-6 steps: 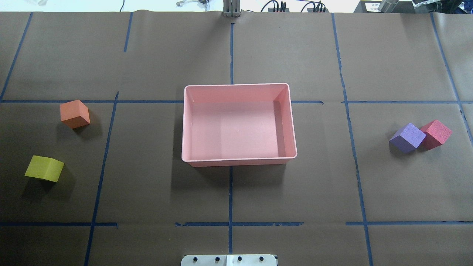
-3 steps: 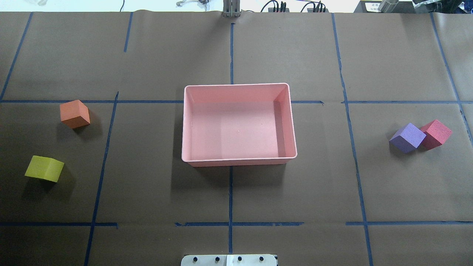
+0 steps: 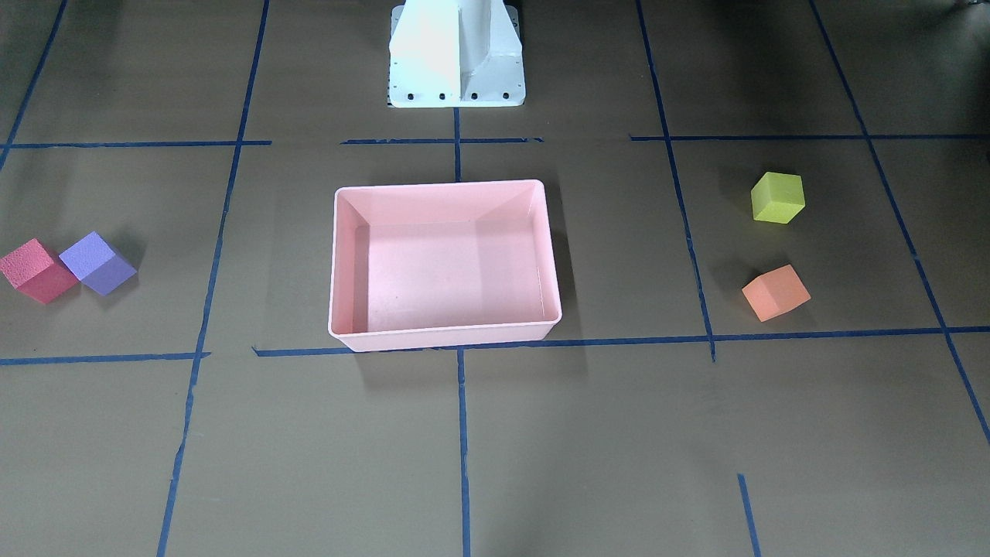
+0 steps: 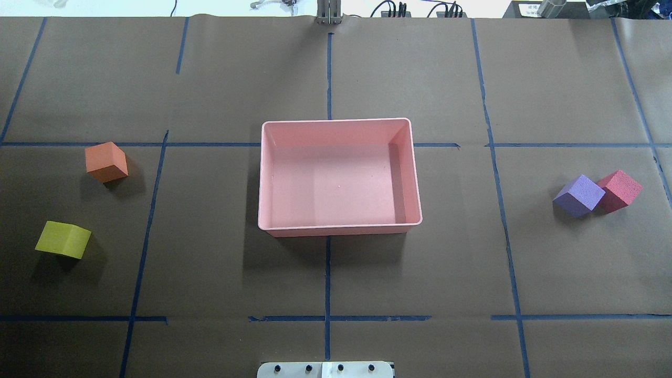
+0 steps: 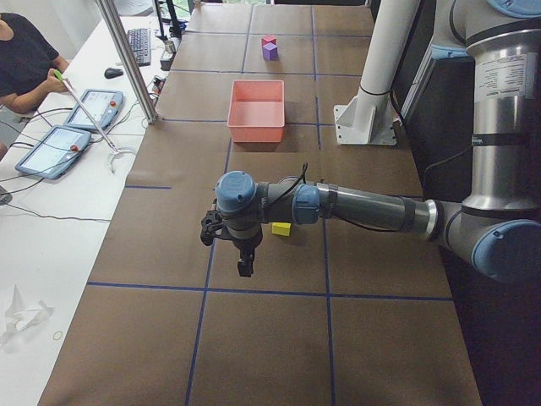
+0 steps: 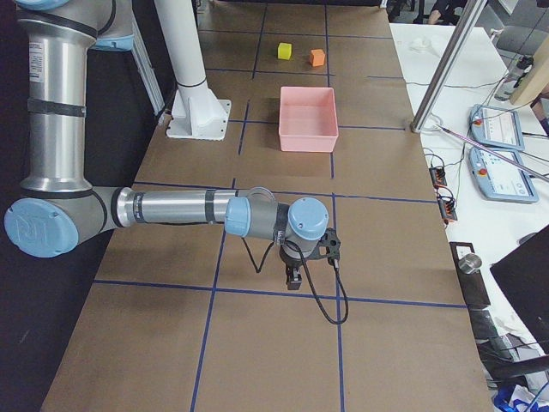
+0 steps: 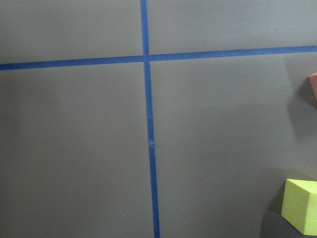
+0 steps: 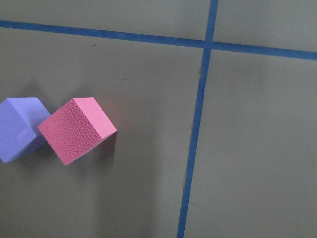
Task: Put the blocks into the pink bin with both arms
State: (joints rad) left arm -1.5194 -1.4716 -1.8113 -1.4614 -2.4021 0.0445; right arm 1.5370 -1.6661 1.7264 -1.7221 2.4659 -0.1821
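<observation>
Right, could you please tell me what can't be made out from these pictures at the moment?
- Left tool: seen only in the exterior left view, small and side-on; open or shut cannot be told.
- Right tool: likewise, only in the exterior right view.
- Orange block: left wrist view's right edge cuts off nearly all of it.
- Purple block: right wrist view's left edge crops it; the red block covers one corner.

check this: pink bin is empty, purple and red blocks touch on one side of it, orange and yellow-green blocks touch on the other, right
One part is wrong: the orange block and the yellow-green block lie apart, bare table between them, as the overhead exterior view shows. The pink bin is empty, and the purple block and red block do touch.
</observation>
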